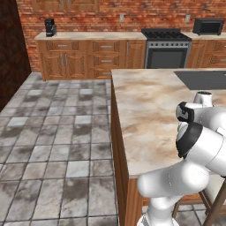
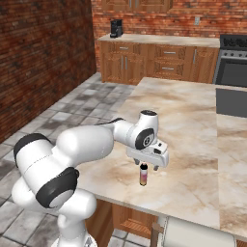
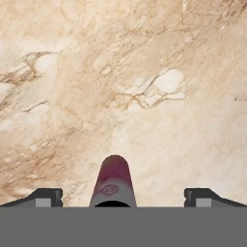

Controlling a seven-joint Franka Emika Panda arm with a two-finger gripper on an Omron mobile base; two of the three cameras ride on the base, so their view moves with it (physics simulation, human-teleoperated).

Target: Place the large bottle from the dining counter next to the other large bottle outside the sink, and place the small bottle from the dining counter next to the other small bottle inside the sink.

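both jaws [image 3: 119,197] wide around small bottle [image 2: 143,175]

I count one small bottle [image 2: 143,175] upright on the counter [image 2: 193,125], dark cap, pink fading to orange; from the hand camera it is the same single bottle [image 3: 113,181]. One island counter [image 1: 150,114], one back run of wooden cabinets [image 1: 88,57]. One stove [image 1: 167,46]. One microwave [image 1: 208,26]. One coffee machine [image 1: 50,27]. One dark inset panel [image 1: 202,79] at the far end of the island. Two finger tips [image 3: 44,197] flank the bottle. One wooden stool [image 1: 211,203], partly seen.
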